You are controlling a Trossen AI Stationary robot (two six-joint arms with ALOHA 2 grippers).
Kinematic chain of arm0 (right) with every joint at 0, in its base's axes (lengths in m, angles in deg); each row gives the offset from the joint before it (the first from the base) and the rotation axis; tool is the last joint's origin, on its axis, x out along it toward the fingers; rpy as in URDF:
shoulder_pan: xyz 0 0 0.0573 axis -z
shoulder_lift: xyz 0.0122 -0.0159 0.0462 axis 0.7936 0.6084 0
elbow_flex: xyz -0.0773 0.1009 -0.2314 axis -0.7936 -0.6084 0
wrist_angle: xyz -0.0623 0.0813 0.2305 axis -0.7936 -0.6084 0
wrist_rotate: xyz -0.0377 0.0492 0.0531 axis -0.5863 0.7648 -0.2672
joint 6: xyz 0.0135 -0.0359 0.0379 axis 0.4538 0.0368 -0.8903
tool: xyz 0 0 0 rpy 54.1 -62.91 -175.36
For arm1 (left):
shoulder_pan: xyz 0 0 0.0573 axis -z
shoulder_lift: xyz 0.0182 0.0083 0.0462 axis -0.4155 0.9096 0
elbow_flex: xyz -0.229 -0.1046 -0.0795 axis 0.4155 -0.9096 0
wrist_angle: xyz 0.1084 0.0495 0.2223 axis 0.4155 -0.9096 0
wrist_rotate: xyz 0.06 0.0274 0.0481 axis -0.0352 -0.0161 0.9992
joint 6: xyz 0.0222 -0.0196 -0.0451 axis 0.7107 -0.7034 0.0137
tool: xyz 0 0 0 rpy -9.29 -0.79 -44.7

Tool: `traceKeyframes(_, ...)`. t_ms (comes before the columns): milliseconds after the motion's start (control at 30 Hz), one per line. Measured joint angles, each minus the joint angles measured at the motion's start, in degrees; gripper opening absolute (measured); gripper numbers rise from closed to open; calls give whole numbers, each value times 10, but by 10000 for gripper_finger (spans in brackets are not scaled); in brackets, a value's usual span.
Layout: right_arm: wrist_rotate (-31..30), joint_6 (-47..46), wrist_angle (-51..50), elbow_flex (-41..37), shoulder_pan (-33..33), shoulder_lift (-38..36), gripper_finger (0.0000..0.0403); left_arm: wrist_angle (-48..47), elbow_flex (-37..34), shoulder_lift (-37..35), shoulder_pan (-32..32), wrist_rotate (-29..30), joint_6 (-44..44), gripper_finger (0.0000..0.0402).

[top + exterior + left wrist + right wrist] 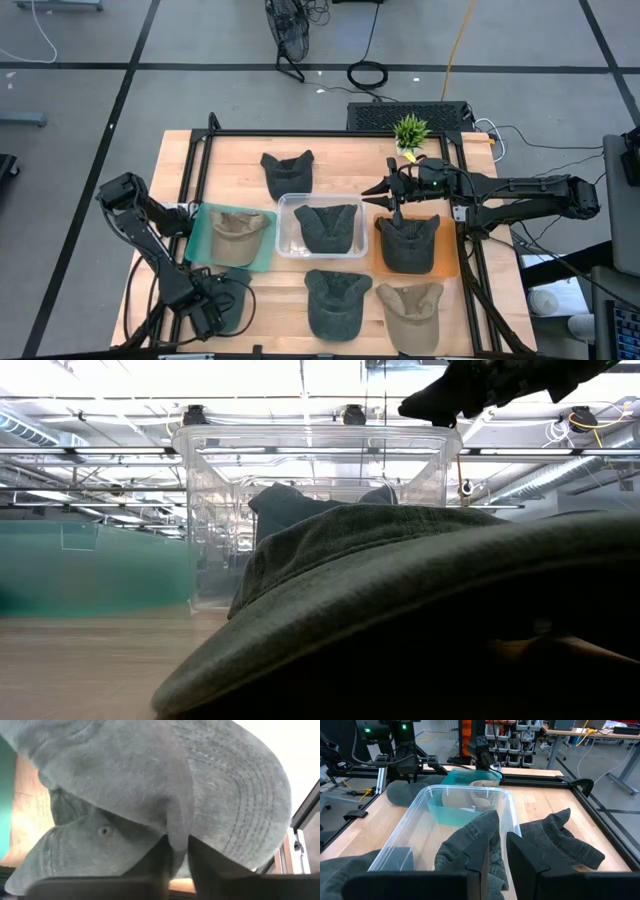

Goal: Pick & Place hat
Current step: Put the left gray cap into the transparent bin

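Observation:
A dark grey hat (pixel 236 298) lies flat on the wooden table at its near left corner. My left gripper (pixel 212 312) points down onto it and is shut on its cloth. The left wrist view shows the hat's crown with an eyelet (pixel 104 830) and its stitched brim (pixel 250 815). My right gripper (pixel 372 190) is held level above the far right corner of a clear bin (pixel 284 200), fingers slightly open. Nothing hangs from it in the low view (pixel 430 405). My left gripper pinches a raised ridge of the hat's cloth (pixel 178 827) between its two fingers, where the crown meets the brim. The fingers come from above, pointing down. The hat lies on the table under them, its brim spread out to one side.
More hats lie about: one in the clear bin (pixel 330 228), a tan one on a teal tray (pixel 237 232), a dark one on an orange tray (pixel 407 243), and others far (pixel 287 172) and near (pixel 335 300), (pixel 410 310). A small plant (pixel 410 130) stands at the far edge.

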Motion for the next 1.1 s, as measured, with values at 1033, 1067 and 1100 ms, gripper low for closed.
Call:
traceKeyframes(1033, 0, -7, 0, 0, 0, 0, 59, -57, 195, -2, -61, -10, 70, 6)
traceKeyframes(1067, 0, -7, 0, 0, 0, 0, 59, -62, 207, -2, -62, 1, 76, 6)
traceKeyframes(1100, 0, -7, 0, 0, 0, 0, 59, -71, 219, -2, -64, 16, 83, 6)
